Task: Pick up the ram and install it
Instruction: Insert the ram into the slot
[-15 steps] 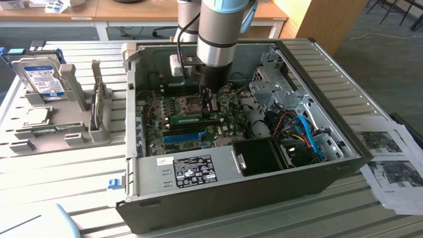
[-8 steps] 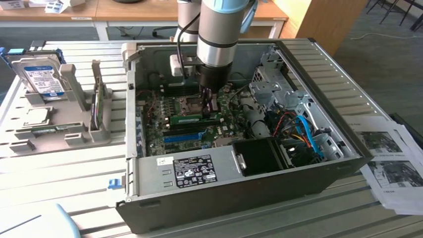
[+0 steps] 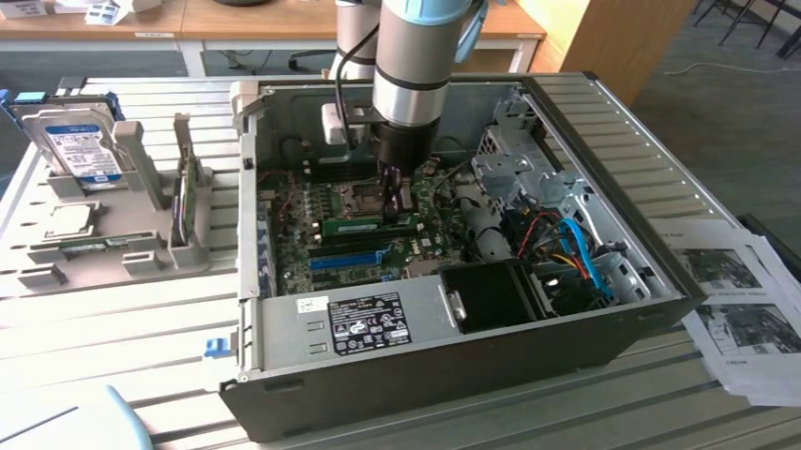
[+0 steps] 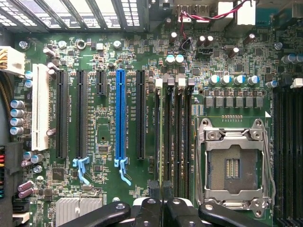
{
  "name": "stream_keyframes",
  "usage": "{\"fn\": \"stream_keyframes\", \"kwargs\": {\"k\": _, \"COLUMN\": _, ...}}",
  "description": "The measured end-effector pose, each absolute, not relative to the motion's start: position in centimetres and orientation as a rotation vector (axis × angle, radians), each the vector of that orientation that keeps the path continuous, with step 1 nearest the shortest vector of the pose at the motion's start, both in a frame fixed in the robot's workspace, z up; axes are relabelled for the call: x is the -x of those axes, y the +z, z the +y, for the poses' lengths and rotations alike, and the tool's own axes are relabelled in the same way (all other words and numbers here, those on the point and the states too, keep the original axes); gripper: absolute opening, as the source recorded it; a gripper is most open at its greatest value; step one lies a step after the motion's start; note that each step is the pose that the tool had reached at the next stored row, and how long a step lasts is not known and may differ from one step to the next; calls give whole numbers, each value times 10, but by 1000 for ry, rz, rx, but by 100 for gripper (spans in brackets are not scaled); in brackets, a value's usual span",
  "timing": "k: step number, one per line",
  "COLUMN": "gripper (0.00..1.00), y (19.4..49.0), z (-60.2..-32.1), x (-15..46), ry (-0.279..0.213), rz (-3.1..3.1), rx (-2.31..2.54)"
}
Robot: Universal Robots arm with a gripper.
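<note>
The ram (image 3: 356, 225) is a thin green stick lying low over the motherboard (image 3: 294, 262) inside the open computer case, beside the CPU socket (image 3: 363, 199). My gripper (image 3: 398, 214) comes straight down from above and is shut on the ram near its end towards the exterior view's right. In the wrist view the ram (image 4: 159, 142) shows edge-on as a dark thin line running away from my gripper (image 4: 162, 194). It lines up with the memory slots (image 4: 180, 137) next to the CPU socket (image 4: 234, 168). Whether the ram is seated in a slot I cannot tell.
A blue slot strip (image 4: 120, 113) and black slot strips lie beside the memory slots. The case walls (image 3: 601, 141), a drive cage with cables (image 3: 576, 253) and the power supply (image 3: 363, 323) ring the board. A grey rack with a hard drive (image 3: 78, 145) stands at the exterior view's left, papers (image 3: 738, 300) at its right.
</note>
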State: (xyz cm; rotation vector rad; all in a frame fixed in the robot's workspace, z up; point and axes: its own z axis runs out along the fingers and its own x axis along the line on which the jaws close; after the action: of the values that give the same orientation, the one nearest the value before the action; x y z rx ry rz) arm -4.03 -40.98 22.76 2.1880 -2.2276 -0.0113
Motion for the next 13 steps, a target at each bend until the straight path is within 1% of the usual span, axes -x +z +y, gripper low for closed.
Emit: {"fn": "stream_keyframes", "kwargs": {"k": 13, "gripper": 11, "y": 227, "z": -410, "x": 40, "ry": -11, "rz": -2206, "rx": -2209}}
